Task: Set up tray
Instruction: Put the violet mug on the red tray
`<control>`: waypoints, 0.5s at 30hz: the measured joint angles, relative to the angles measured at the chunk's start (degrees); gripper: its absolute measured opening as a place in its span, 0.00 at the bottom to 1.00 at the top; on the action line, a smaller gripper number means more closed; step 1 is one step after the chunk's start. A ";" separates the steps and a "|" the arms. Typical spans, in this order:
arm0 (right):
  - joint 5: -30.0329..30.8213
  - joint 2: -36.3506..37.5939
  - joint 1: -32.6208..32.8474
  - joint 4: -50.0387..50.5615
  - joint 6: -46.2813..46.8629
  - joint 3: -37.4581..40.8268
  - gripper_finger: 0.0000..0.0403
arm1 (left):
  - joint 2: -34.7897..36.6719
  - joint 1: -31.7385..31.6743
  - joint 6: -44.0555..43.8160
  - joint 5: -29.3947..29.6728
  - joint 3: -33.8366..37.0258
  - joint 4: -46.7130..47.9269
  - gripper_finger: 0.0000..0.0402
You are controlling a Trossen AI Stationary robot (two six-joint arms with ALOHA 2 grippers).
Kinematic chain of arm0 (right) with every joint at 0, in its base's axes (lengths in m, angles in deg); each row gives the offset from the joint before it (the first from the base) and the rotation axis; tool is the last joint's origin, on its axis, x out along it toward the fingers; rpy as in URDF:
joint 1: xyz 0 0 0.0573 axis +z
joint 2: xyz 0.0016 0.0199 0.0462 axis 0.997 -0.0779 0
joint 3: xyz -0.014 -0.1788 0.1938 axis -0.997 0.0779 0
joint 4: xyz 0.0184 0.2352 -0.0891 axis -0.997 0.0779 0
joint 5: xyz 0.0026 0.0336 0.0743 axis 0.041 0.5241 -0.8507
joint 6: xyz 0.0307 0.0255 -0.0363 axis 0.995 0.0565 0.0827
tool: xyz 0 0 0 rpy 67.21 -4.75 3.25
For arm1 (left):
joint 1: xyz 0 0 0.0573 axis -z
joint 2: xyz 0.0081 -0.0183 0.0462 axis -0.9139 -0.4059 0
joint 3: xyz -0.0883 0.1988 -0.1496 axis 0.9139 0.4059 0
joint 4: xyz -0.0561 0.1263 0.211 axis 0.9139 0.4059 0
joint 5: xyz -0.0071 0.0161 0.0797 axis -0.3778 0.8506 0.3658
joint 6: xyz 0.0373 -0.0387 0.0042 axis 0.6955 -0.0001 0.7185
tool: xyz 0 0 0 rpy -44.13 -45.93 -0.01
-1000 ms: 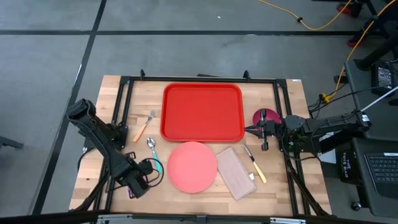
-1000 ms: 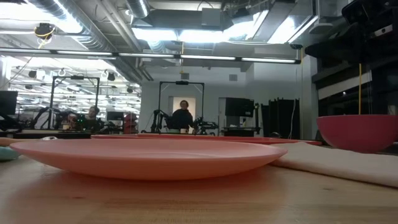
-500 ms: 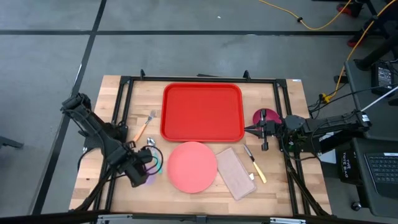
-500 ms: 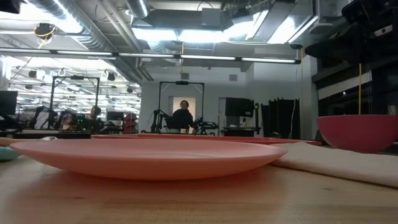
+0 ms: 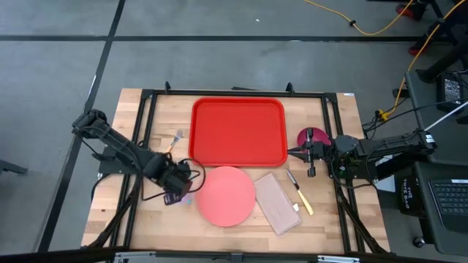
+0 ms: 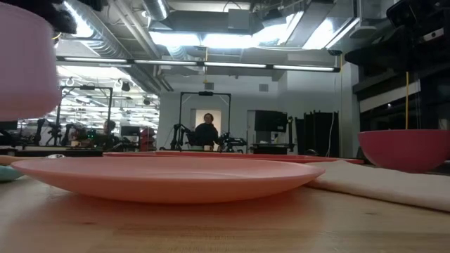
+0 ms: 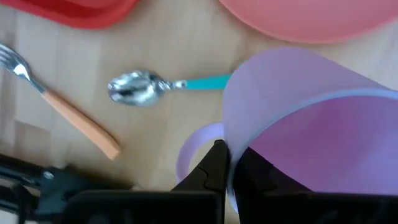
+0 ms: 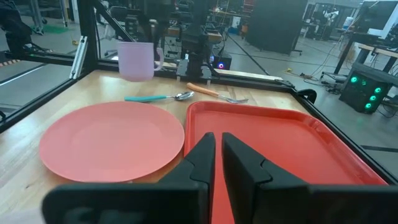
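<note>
The red tray [image 5: 238, 131] lies flat at the table's far middle. Just in front of it rests a round pink plate [image 5: 225, 196]. My left gripper [image 5: 175, 191] points down at the plate's left edge and is shut on a lilac mug [image 8: 138, 59], which hangs above the table. Below it lie a teal-handled spoon [image 7: 143, 88] and an orange-handled fork [image 7: 62, 112]. My right gripper [image 5: 295, 152] waits level at the tray's right side, shut on nothing. My left gripper [image 7: 231, 165] holds the mug by its wall at the rim [image 7: 231, 134], right beside the handle [image 7: 193, 146]. One finger is inside the mug and one outside. The fingers come from above, pointing down. The mug hangs upright, clear of the table.
A beige napkin [image 5: 276, 212] lies to the right of the plate, with a yellow-handled knife [image 5: 301, 196] beside it. A magenta bowl [image 5: 311, 137] sits under my right arm. A black frame [image 5: 146, 109] runs round the table's edges.
My left gripper has carried the mug up and from the table's near left corner toward the plate and the far edge, turning a little. It has stayed shut on the mug, which has come into the low view at the upper left.
</note>
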 joint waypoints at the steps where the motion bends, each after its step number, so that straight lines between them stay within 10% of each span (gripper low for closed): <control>1: -0.02 0.02 0.00 0.00 -0.02 0.00 0.09 | 0.00 -1.29 1.75 0.00 0.00 0.02 0.01; 15: -0.02 0.02 0.00 0.07 4.66 0.00 0.09 | 0.00 -22.16 20.13 1.60 0.00 -0.02 0.01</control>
